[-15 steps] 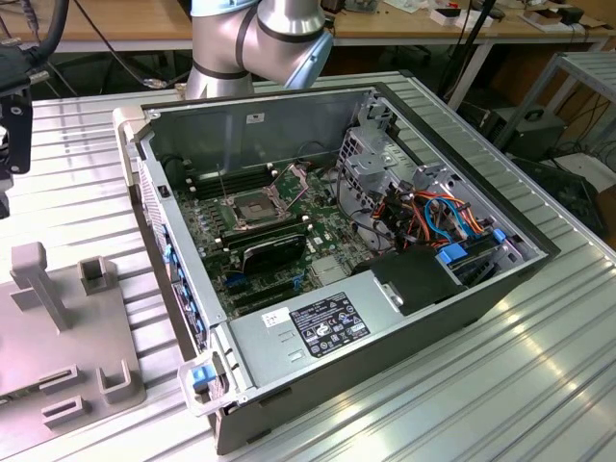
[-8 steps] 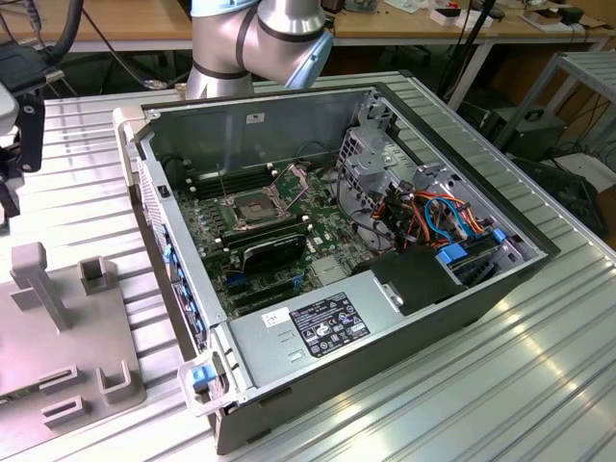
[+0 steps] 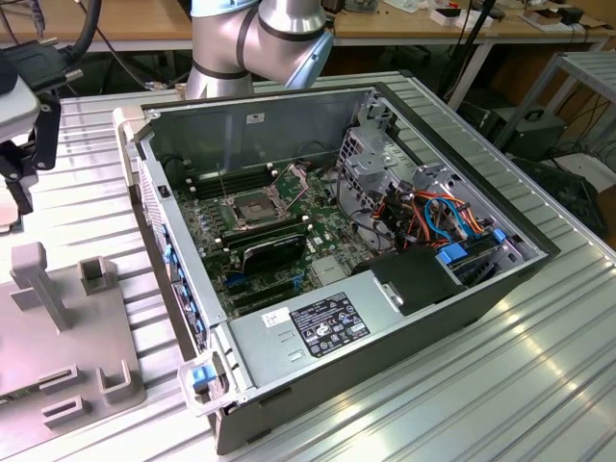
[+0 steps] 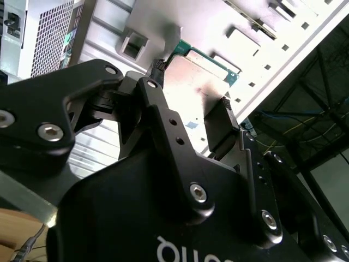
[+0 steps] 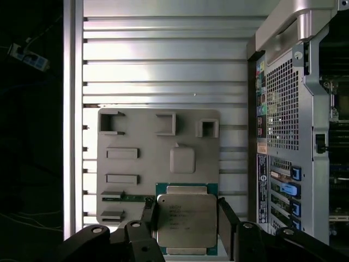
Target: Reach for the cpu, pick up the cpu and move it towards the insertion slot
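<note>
The black two-fingered gripper (image 5: pixel 188 221) is clamped on the cpu (image 5: pixel 186 220), a thin silvery-grey square plate with a green edge, one finger against each of two opposite sides; in the second wrist view the plate (image 4: pixel 199 87) sits between the fingertips too. It hangs above the flat grey holder tray (image 5: pixel 136 164), so the carry is under way. The insertion slot (image 3: pixel 252 207), a shiny-framed square socket, lies inside the open computer case (image 3: pixel 462 289), at about two o'clock from the tray in the exterior view.
</note>
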`<state>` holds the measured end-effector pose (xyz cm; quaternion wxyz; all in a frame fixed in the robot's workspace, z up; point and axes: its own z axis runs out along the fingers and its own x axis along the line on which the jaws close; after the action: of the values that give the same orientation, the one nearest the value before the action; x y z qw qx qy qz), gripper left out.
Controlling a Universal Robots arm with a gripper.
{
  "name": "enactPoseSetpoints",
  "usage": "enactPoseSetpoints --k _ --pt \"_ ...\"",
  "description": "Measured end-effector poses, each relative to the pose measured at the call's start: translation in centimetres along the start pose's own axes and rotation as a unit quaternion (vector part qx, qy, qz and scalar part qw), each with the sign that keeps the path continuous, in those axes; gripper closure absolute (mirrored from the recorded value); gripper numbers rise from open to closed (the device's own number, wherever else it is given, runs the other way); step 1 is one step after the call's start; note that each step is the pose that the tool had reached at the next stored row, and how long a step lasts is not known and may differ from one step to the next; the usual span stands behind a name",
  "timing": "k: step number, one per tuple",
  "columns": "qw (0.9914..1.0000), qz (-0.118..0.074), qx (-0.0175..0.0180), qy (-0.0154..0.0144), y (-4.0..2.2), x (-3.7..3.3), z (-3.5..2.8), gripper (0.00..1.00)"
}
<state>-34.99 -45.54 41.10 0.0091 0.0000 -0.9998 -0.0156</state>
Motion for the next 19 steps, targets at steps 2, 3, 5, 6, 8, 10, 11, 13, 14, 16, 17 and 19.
enactPoseSetpoints --k 2,3,5,6,8,10,11,13,14,16,17,19 --pt "1.00000 0.000 0.0000 0.0000 0.02 -0.38 -0.01 0.45" --pt "1.00000 0.000 0.0000 0.0000 0.05 -0.58 -0.01 0.45" --pt "1.00000 0.000 0.0000 0.0000 0.08 -0.96 -0.01 0.45" --pt "1.00000 0.000 -0.0001 -0.0001 0.09 -1.09 -0.01 0.45" --pt "1.00000 0.000 0.0000 0.0000 0.09 -1.28 -0.01 0.45" --pt "1.00000 0.000 0.0000 0.0000 0.09 -1.34 -0.02 0.45" --pt "1.00000 0.000 0.0000 0.0000 0.09 -1.37 -0.02 0.45" --pt "1.00000 0.000 0.0000 0.0000 0.09 -1.42 -0.02 0.45" --pt "1.00000 0.000 0.0000 0.0000 0.09 -1.43 -0.02 0.45" --pt "1.00000 0.000 0.0000 0.0000 0.09 -1.46 -0.02 0.45" --pt "1.00000 0.000 0.0000 0.0000 0.09 -1.48 -0.02 0.45" --pt "1.00000 0.000 0.0000 0.0000 0.09 -1.58 -0.02 0.45"
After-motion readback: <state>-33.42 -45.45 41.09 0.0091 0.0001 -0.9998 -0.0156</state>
